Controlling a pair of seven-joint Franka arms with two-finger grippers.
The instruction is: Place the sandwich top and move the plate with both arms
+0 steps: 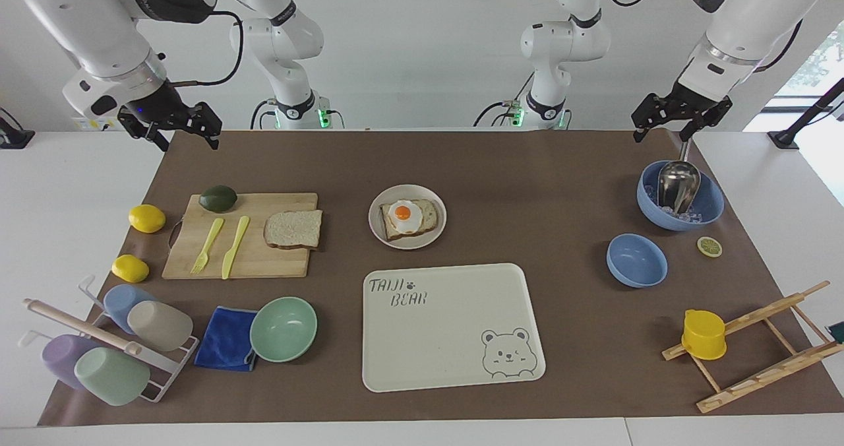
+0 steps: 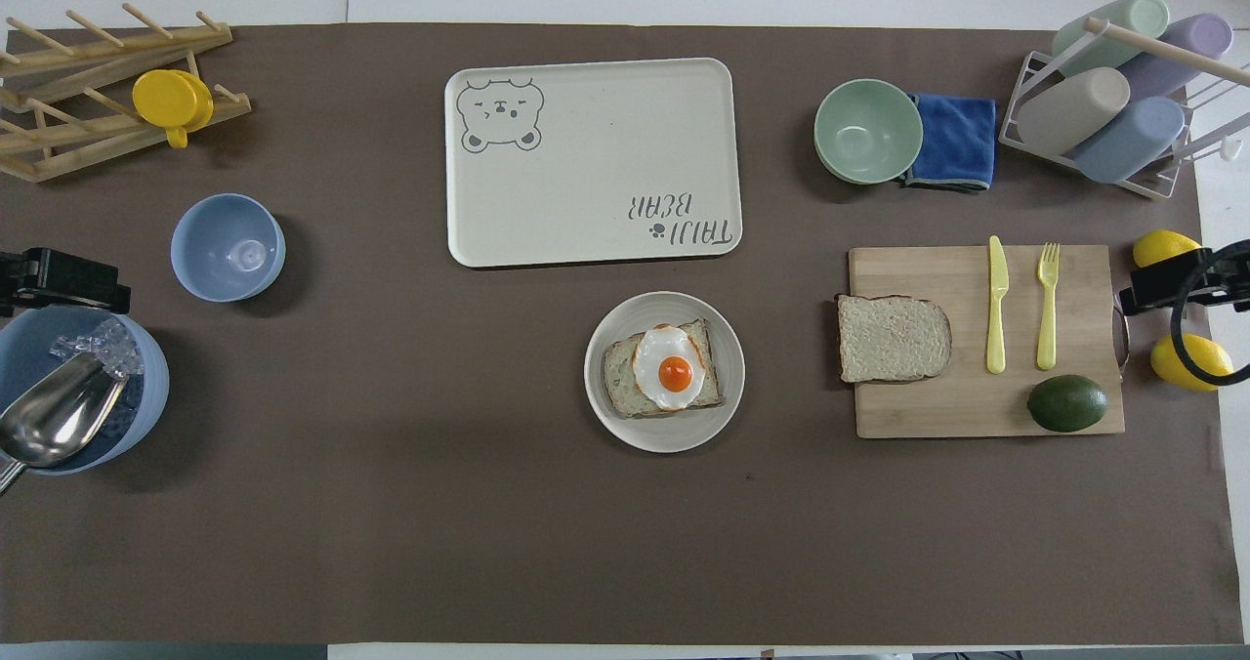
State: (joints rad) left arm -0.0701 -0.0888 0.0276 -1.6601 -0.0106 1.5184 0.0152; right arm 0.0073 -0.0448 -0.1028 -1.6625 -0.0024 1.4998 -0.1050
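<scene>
The sandwich top [image 1: 293, 229] [image 2: 893, 338], a plain speckled slice with a brown crust, lies flat on a wooden cutting board [image 1: 264, 264] toward the right arm's end. At mid-table stands the round off-white plate [image 1: 407, 192] [image 2: 664, 437], holding a slice topped with a fried egg [image 1: 403, 214]. My right gripper [image 1: 188, 141] [image 2: 1172, 284] hangs open and empty over the mat's edge, by the board's handle side. The left gripper [image 1: 661, 134] [image 2: 63, 279] hangs open and empty above the mat beside the blue ice bowl [image 1: 709, 202]. Neither touches anything.
A cream bear tray [image 1: 448, 327] lies just farther out than the plate. On the board: avocado [image 1: 218, 198], yellow knife and fork. Lemons [image 1: 146, 218], mint bowl [image 1: 283, 329], blue cloth and cup rack [image 1: 112, 347] sit toward the right arm's end; a small blue bowl [image 1: 636, 260], lemon slice and wooden rack [image 1: 758, 347] toward the left arm's.
</scene>
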